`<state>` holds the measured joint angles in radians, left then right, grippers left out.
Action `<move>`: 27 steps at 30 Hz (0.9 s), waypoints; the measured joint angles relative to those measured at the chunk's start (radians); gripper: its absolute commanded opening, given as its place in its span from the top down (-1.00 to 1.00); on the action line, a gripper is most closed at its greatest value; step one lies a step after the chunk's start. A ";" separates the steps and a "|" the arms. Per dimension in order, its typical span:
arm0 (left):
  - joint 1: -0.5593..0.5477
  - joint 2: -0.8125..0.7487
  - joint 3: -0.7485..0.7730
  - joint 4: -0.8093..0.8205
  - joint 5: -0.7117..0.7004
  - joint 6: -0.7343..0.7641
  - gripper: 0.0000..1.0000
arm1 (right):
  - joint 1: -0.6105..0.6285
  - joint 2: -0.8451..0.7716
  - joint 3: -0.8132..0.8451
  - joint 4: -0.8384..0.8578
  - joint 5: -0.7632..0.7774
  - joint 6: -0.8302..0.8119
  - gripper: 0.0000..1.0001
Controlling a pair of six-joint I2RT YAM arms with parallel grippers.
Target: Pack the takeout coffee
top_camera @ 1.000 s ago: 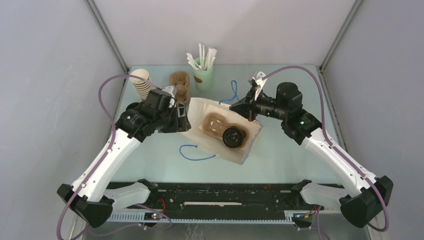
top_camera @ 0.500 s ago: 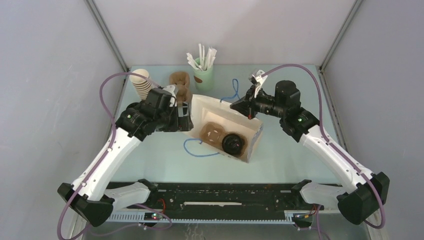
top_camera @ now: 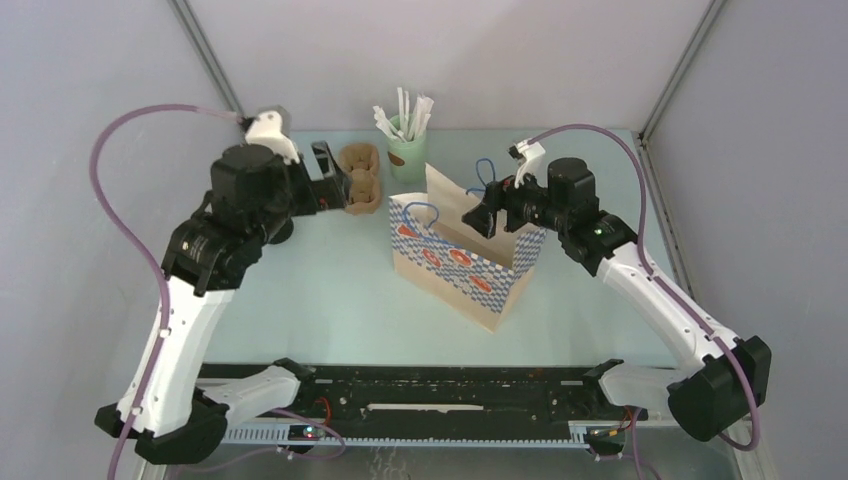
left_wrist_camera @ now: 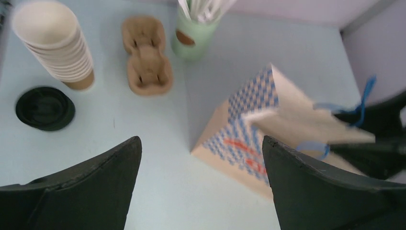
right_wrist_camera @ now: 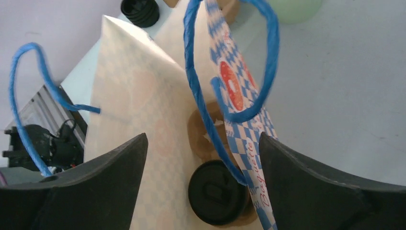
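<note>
Only the right wrist view looks down into the open top of the checked paper bag (top_camera: 470, 270). Directly below the right pincer (right_wrist_camera: 201, 139) sits the takeout coffee (right_wrist_camera: 218, 191). It shows as a round black lid with a small raised centre, its paper body hidden, seated in a brown pulp carrier (right_wrist_camera: 198, 141) deep inside the bag. The right pincer is spread wide, with the bag's blue-and-white wall and one blue cord handle (right_wrist_camera: 268, 62) passing between its fingers, unpinched. From above, the bag stands upright on the bench (top_camera: 330, 290) and its walls hide the coffee entirely. The left wrist view shows the left pincer (left_wrist_camera: 201, 143) also spread and holding nothing above the bench. Ahead and to its left are a loose black lid (left_wrist_camera: 45, 108), a stack of lidless cups (left_wrist_camera: 52, 43) and an empty carrier (left_wrist_camera: 146, 57). Straight ahead is a green cup of straws (left_wrist_camera: 191, 33), and the bag is to its right.
</note>
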<state>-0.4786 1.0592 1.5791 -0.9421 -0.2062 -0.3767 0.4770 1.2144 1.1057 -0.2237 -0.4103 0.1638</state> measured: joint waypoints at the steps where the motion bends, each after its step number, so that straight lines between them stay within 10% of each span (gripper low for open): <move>1: 0.018 0.018 0.032 0.010 -0.009 0.000 -1.00 | 0.000 -0.003 0.004 -0.021 0.013 0.001 -0.99; 18: 0.240 0.797 0.536 0.170 0.192 -0.129 -0.69 | -0.079 -0.342 0.216 -0.343 0.219 -0.029 -0.99; 27: 0.265 1.062 0.772 0.313 0.272 -0.085 -0.12 | -0.166 -0.401 0.216 -0.454 0.275 -0.055 -0.99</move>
<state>-0.2138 2.1208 2.3516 -0.6292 0.0658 -0.4614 0.3111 0.8131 1.3220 -0.6773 -0.1352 0.1093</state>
